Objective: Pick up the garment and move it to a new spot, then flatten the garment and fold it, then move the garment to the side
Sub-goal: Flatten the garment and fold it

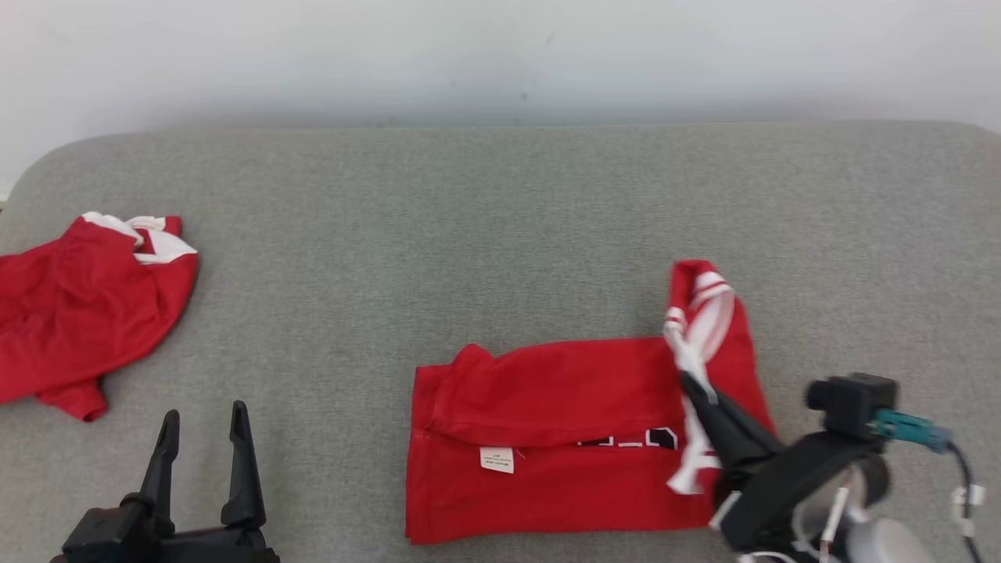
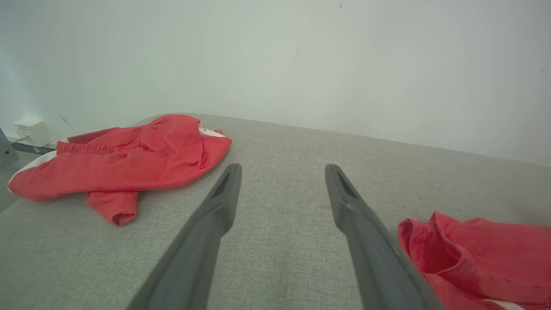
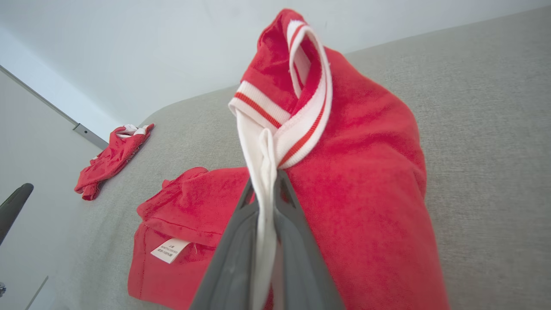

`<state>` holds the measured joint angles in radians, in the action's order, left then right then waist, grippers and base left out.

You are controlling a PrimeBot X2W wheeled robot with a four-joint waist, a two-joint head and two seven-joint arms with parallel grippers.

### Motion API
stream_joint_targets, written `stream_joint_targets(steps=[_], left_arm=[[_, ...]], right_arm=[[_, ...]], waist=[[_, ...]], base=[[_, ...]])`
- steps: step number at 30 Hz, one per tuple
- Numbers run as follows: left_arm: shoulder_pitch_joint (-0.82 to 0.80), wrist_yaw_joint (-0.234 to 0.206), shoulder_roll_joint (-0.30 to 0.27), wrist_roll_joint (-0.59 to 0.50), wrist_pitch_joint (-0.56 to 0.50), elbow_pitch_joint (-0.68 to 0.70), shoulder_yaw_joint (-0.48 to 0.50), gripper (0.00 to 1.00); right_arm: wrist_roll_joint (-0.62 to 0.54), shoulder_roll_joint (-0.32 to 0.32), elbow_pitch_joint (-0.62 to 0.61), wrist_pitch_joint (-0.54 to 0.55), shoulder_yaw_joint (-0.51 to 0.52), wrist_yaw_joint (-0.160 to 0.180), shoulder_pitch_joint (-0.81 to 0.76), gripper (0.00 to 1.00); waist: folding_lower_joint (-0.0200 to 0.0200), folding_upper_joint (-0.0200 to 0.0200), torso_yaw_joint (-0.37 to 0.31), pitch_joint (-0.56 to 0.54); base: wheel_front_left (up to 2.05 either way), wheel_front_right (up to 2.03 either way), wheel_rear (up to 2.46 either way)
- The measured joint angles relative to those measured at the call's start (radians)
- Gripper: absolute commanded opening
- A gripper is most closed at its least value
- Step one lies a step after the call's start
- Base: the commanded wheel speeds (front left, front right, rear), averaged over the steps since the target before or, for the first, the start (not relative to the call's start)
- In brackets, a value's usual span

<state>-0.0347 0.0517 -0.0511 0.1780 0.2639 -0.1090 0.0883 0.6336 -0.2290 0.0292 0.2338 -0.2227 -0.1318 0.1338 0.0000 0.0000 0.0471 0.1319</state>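
Right wrist view: right gripper clenched on white striped trim of red garment, centre frame, half-folded on table; left gripper released. Risk: narrow pinch may slip, fold would collapse.

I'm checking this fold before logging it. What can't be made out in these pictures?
- Care label, head view: print too small to read.
- Black lettering, head view: mostly covered by the red jersey's folded-over flap.
- Second red garment, head view: cut off by the left edge.
- Jersey's near right corner, head view: hidden behind the right hand.
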Motion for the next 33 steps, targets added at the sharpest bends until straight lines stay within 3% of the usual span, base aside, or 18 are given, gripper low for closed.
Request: stream_joint_targets(steps=[13,24,25,26,27,33], left_arm=[[-0.009,-0.016,0.001,0.017,0.000,-0.014,-0.029,1.00],[-0.030,-0.021,0.000,0.036,0.000,-0.035,-0.043,1.00],[-0.030,-0.022,0.000,0.036,0.000,-0.035,-0.043,1.00],[-0.030,-0.023,0.000,0.036,0.000,-0.035,-0.043,1.00],[-0.030,-0.024,0.000,0.036,0.000,-0.035,-0.041,1.00],[-0.030,-0.024,0.000,0.036,0.000,-0.032,-0.030,1.00]], right_arm=[[0.012,0.142,0.091,-0.033,-0.218,0.000,0.111,0.00],[0.069,0.176,0.259,-0.105,-0.344,0.000,0.170,0.00],[0.071,0.176,0.272,-0.114,-0.350,0.000,0.174,0.04],[0.074,0.176,0.279,-0.127,-0.357,0.000,0.177,0.32],[0.081,0.177,0.286,-0.139,-0.361,0.000,0.181,1.00],[0.041,0.175,0.301,-0.247,-0.327,0.000,0.236,1.00]], waist=[[-0.0001,0.0000,0.072,0.016],[0.0000,0.0000,0.101,0.027],[0.0000,0.0000,0.100,0.027],[0.0000,0.0000,0.099,0.027],[0.0000,0.0000,0.098,0.028],[0.0000,0.0000,0.077,0.027]], base=[[0.00,0.00,0.00],[0.00,0.00,0.00],[0.00,0.00,0.00],[0.00,0.00,0.00],[0.00,0.00,0.00],[0.00,0.00,0.00]])
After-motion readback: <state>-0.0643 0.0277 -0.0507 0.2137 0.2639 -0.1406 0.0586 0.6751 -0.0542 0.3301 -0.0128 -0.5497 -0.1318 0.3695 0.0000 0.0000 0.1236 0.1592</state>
